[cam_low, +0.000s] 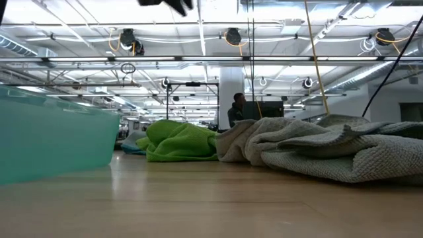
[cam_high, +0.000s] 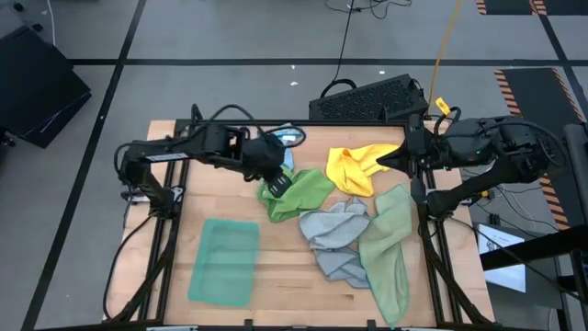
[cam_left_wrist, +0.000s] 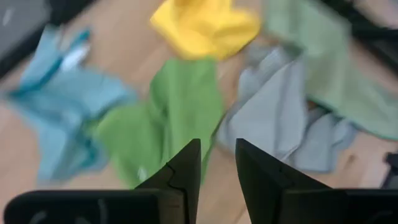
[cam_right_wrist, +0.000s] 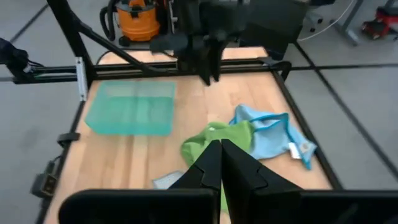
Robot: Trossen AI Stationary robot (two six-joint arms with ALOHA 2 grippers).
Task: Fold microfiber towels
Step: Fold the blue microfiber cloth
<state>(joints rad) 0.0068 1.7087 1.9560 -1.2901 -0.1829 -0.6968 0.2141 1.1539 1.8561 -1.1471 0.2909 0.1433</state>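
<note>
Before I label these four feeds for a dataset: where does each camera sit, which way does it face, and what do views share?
High view: overhead, slanting down on the table; both arms show, left gripper over the bright green towel.
Low view: at tabletop height, level across the wood; only a dark bit of arm at the top edge.
Left wrist view: down past its parted fingers at the towels.
Right wrist view: across the table past its shut fingers toward the left arm.
Shared: the bright green towel appears in all four; the teal bin in three.

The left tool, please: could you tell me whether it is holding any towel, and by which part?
Nothing is held. The left tool hangs above the bright green towel with its fingers slightly apart and nothing between them. The right tool is shut and empty too.
</note>
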